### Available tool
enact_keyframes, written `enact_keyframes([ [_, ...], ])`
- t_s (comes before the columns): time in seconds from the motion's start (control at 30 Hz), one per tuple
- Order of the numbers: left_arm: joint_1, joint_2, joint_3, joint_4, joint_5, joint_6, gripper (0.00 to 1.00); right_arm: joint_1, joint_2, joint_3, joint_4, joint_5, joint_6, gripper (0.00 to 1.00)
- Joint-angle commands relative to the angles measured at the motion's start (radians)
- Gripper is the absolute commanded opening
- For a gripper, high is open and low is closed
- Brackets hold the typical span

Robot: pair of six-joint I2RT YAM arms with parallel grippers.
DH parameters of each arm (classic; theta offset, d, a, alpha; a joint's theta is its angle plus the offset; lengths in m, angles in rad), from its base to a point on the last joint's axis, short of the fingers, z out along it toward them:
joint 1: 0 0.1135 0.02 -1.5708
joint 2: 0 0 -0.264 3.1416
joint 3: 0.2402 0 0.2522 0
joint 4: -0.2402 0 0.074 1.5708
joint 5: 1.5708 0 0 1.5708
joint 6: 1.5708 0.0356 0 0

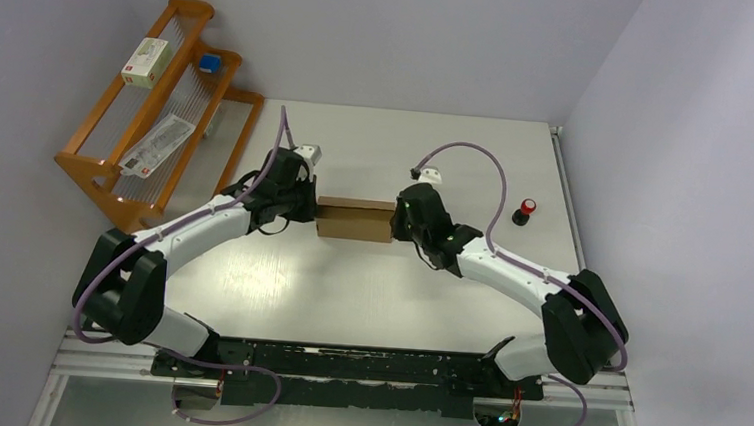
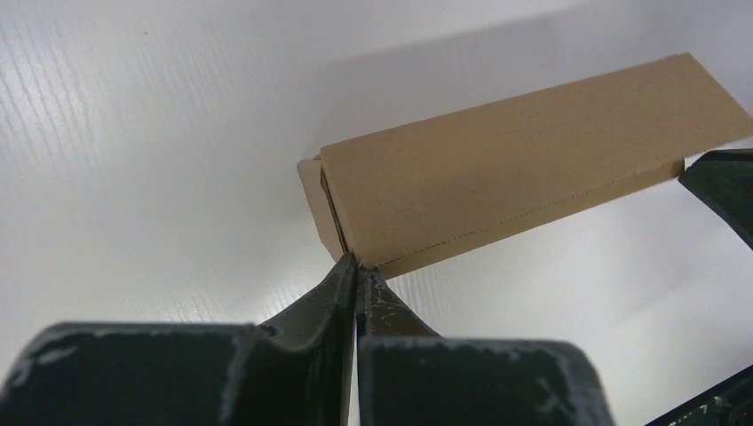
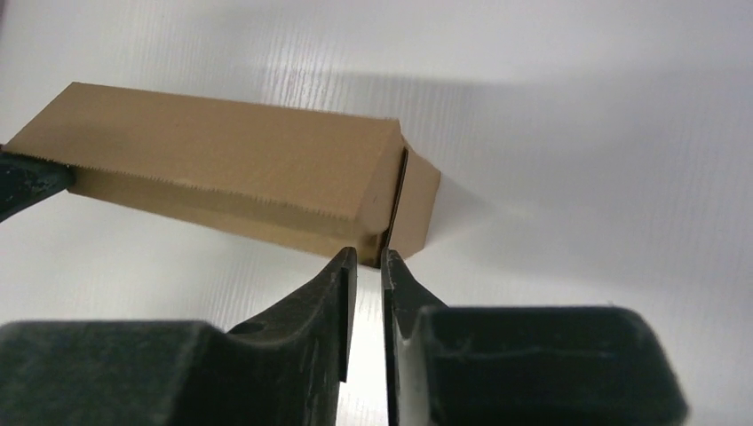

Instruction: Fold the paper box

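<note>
Top view: the small rectangular brown corrugated cardboard box (image 1: 354, 219) lies closed near the middle of the white table (image 1: 397, 295), its long axis running from 9 to 3 o'clock; the left gripper (image 1: 311, 208) meets its 9 o'clock end and the right gripper (image 1: 400, 220) its 3 o'clock end, so the box sits between them.

Left wrist view: the left gripper (image 2: 357, 266) has its fingers pressed together with no gap, pinching nothing; their tips touch the near lower corner of the box (image 2: 524, 151), which stretches away towards 2 o'clock; the right gripper (image 2: 724, 186) shows dark at the far end.

Right wrist view: the right gripper (image 3: 368, 262) has its fingers a narrow slit apart, bare table showing through; the tips touch the lower edge of the end flap of the box (image 3: 231, 160), whose length runs off towards 10 o'clock.
</note>
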Motion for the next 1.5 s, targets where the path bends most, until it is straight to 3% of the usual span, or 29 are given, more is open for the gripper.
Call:
enact_keyframes([
  [0.0,-0.02,0.012,-0.047,-0.074,-0.004,-0.026,0.09,-0.008,-0.064,-0.01,-0.043,-0.005,0.013,0.25],
  [0.27,-0.017,-0.098,-0.046,-0.085,-0.024,-0.05,0.18,-0.139,-0.145,-0.046,0.004,-0.179,0.07,0.52],
  [0.5,0.016,-0.259,-0.106,-0.03,-0.033,-0.114,0.54,-0.223,-0.165,-0.083,0.1,-0.318,0.158,0.69],
  [0.77,0.089,-0.393,-0.233,0.119,0.088,-0.295,0.76,-0.259,-0.076,0.004,0.118,-0.357,0.181,0.72],
  [0.87,0.128,-0.424,-0.304,0.208,0.132,-0.376,0.96,-0.259,-0.04,0.009,0.144,-0.367,0.196,0.72],
  [0.93,0.177,-0.423,-0.328,0.235,0.139,-0.428,0.98,-0.26,-0.018,0.009,0.153,-0.371,0.211,0.72],
  [1.17,0.275,-0.274,-0.405,0.563,0.393,-0.648,0.98,-0.263,0.028,-0.025,0.202,-0.413,0.246,0.72],
  [1.33,0.275,-0.167,-0.447,0.738,0.436,-0.755,0.98,-0.264,0.053,-0.059,0.255,-0.438,0.274,0.7],
  [1.47,0.275,-0.13,-0.449,0.753,0.426,-0.747,0.98,-0.265,0.057,-0.105,0.301,-0.441,0.286,0.67],
])
